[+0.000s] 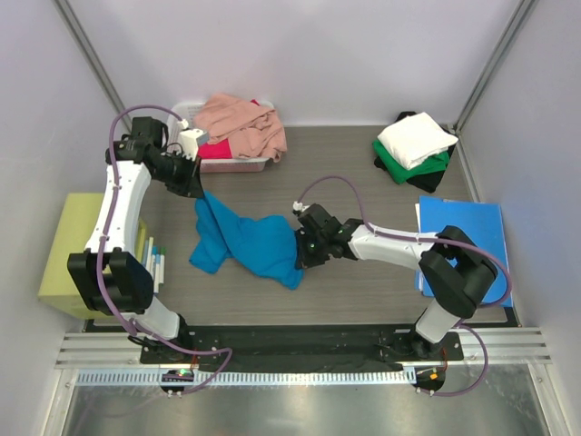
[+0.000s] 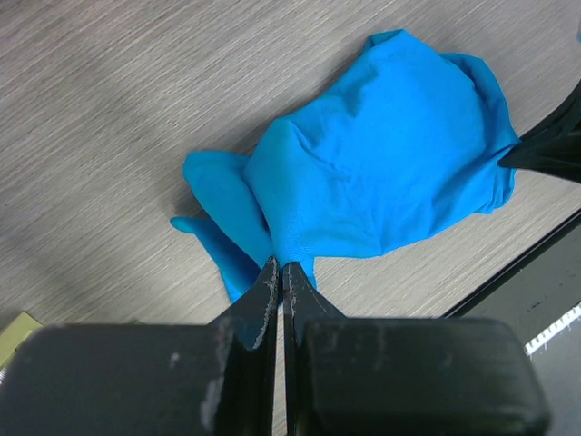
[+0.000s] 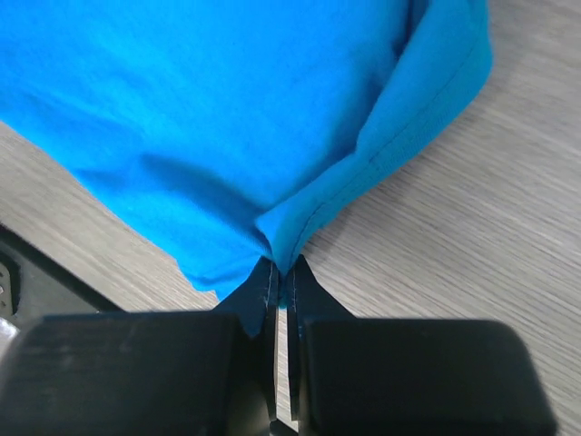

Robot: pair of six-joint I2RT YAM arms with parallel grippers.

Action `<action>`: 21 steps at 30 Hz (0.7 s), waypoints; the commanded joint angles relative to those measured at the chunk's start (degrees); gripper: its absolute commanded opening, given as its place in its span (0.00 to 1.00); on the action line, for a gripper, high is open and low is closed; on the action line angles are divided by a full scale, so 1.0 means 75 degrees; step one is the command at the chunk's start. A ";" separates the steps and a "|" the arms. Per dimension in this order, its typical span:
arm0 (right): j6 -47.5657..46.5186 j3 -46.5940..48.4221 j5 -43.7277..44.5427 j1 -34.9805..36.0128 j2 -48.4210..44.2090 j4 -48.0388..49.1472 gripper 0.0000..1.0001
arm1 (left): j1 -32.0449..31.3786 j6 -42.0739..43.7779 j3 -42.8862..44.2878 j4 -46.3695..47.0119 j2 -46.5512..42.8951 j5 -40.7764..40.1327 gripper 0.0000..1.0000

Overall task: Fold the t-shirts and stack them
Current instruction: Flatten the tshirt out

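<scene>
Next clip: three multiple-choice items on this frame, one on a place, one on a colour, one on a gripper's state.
1. The white t-shirt lies: A. on the green t-shirt; B. in the bin; C. on the yellow-green block.
2. In the middle of the table lies the: A. salmon pink t-shirt; B. teal-blue t-shirt; C. black t-shirt.
3. The right gripper is: A. open above bare wood; B. shut on the teal-blue t-shirt's hem; C. out of view.
Key: A, white tops the far-right stack; B, the cloth there is teal-blue; B, its wrist view shows the hem pinched.
</scene>
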 commanded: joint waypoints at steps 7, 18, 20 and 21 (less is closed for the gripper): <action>-0.1084 0.2426 0.2805 -0.0029 -0.2455 -0.1515 0.01 | 0.0064 -0.0367 0.4028 -0.1397 -0.0314 0.1240 0.00; -0.0348 0.2193 0.2856 -0.0029 -0.5819 -0.2441 0.01 | 0.0052 0.1293 0.2160 -0.2392 -0.4238 0.2155 0.00; -0.0218 0.2217 0.2692 -0.0018 -0.6393 -0.2698 0.01 | 0.0041 0.1682 0.2205 -0.3209 -0.4602 0.2307 0.00; -0.0090 0.2217 0.2506 -0.0017 -0.6569 -0.2723 0.02 | 0.0052 0.1788 0.2240 -0.3400 -0.4697 0.2343 0.00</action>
